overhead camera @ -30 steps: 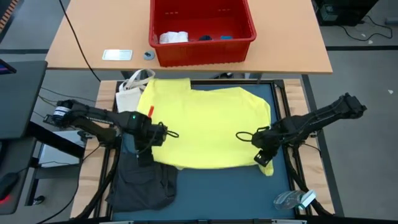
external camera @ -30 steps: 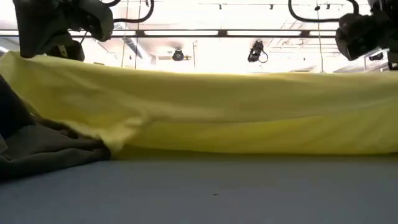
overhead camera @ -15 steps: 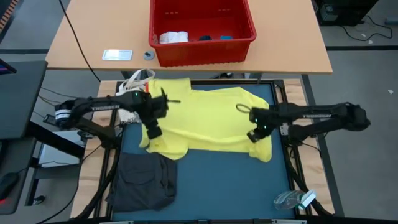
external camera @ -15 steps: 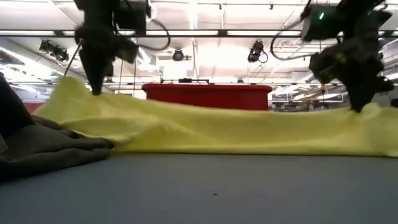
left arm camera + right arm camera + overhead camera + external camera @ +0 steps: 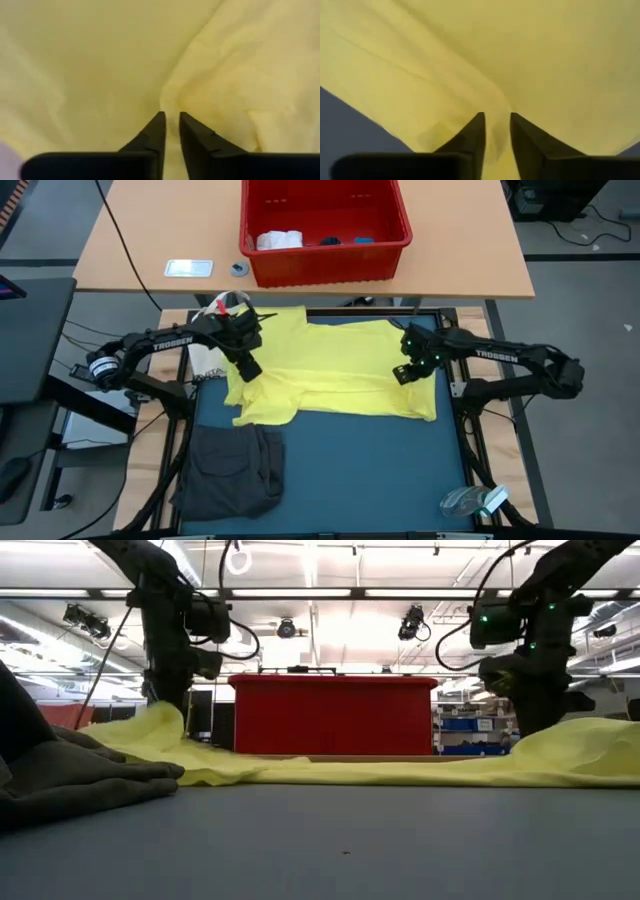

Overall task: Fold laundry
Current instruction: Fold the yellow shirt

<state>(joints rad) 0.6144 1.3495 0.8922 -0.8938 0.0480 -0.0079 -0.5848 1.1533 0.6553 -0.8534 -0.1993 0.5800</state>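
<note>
The bright yellow T-shirt (image 5: pixel 330 370) lies in low folds across the far half of the blue mat (image 5: pixel 350 470), and spreads along the mat in the low view (image 5: pixel 400 772). My left gripper (image 5: pixel 247 366) points down on the shirt's left part. My right gripper (image 5: pixel 403 373) points down on its right part. Both wrist views show narrow jaws with yellow cloth beneath them. A dark grey garment (image 5: pixel 232 470) lies bunched on the mat's near left corner, touched by no gripper. My left gripper is opening above the yellow cloth (image 5: pixel 170 100) and has let it go, pointing steeply down. The cloth under it rests slack on the mat. My right gripper is opening above the yellow cloth (image 5: pixel 495 102) and has let it go, pointing steeply down. Creases run beneath the jaws. The shirt's right part lies low on the mat under it (image 5: pixel 590 745).
A red plastic basket (image 5: pixel 325 265) with small cloth pieces stands on the wooden table beyond the mat. A white bag with strap handles (image 5: pixel 208 340) sits at the mat's far left corner. A clear plastic item (image 5: pixel 475 501) lies near the near right corner.
Both grippers have swung toward the table's far edge and sunk, turning as they went, carrying the shirt's held part with them. The shirt, raised like a curtain a second ago, has folded over and now lies low; its near edge has drawn back from the grey garment.
</note>
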